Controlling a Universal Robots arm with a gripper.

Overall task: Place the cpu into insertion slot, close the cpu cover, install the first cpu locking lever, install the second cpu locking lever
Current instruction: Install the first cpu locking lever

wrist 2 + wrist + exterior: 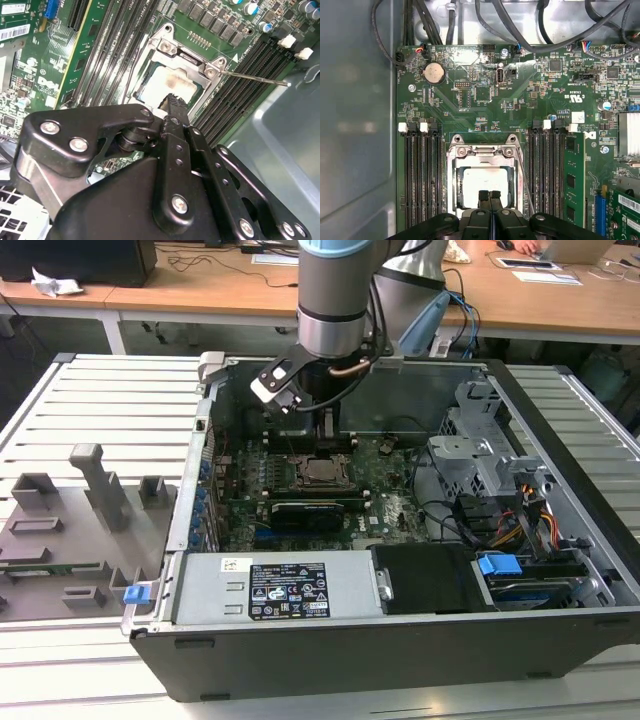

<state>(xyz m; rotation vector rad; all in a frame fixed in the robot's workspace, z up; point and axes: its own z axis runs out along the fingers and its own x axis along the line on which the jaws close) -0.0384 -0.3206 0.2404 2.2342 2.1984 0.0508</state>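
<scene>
A white table (60, 680) with long ridges holds an open black computer case (400, 650). On the table, to the exterior view's left of the case, lies a grey tray (60, 540) with small grey blocks on it. At the near side of the case sits a grey power box (220, 585) with a sticker. Just past it lies the green board (390, 490).

In the middle of the board is the insertion slot (449, 175). The cpu (485, 182) lies inside it, shiny grey side up. The cpu cover (485, 151) seems to lie flat around the chip, but the view is partly blocked. A thin metal lever (255, 78) sticks out loose beside the slot. Long black memory slots (422, 175) run on both sides of it.

Far behind the case stand wooden desks (200, 285) with cables and papers.

The arm (335, 300) comes down from above into the far half of the case and points straight down at the board. The gripper (490, 194) hangs right over one edge of the cpu. Its two fingers (483, 196) are pressed together with nothing between them. I cannot tell if the tips touch the chip.
</scene>
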